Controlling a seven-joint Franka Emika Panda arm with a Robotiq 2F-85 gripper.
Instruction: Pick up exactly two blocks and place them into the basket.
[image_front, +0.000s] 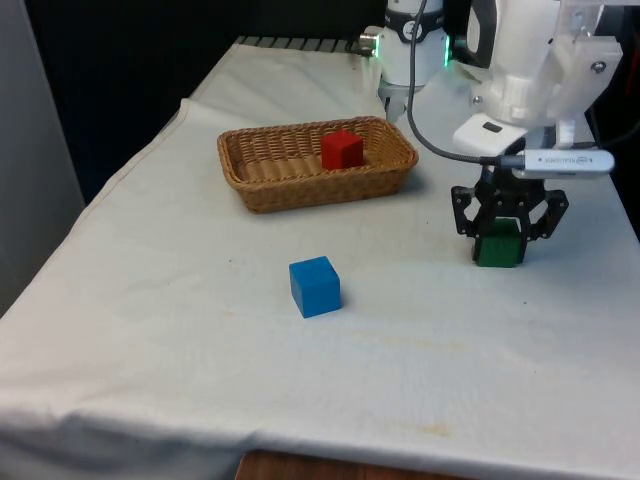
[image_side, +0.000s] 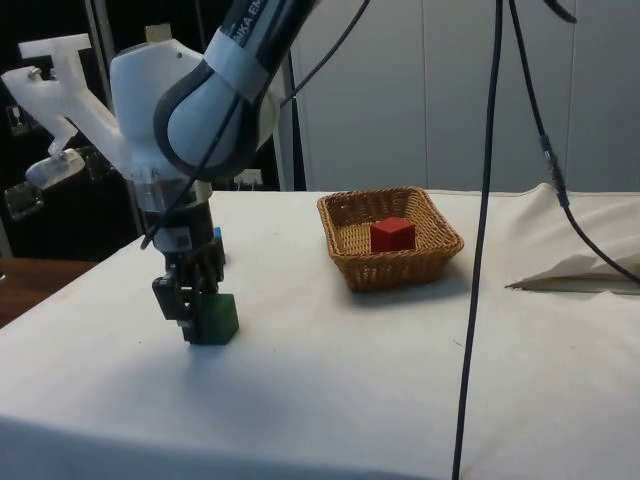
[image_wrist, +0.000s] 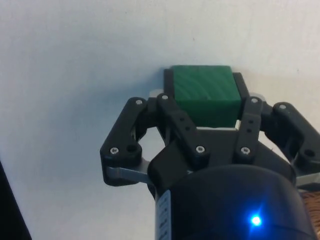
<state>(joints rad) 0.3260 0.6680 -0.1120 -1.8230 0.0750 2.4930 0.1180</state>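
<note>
With a red block (image_front: 342, 150) already in the basket (image_front: 262, 182), the gripper (image_front: 507, 232) sits closed around a green block (image_front: 499, 245) on the table, needing to lift next.

The green block (image_front: 498, 246) is partly covered in the front view: the gripper (image_front: 507, 228) stands over its upper half, so only the lower faces are visible. In the side view the fingers hide only the left part of the near-side face of the green block (image_side: 215, 319). In the wrist view the gripper (image_wrist: 205, 107) body leaves the block's nearer end (image_wrist: 204, 95) in view, but contact between pads and block sides cannot be confirmed.

The blue block (image_side: 217, 238) in the side view is almost wholly behind the arm; a thin sliver shows.

The red block (image_front: 342, 150) has its base hidden by the basket (image_front: 300, 185) wall.
</note>
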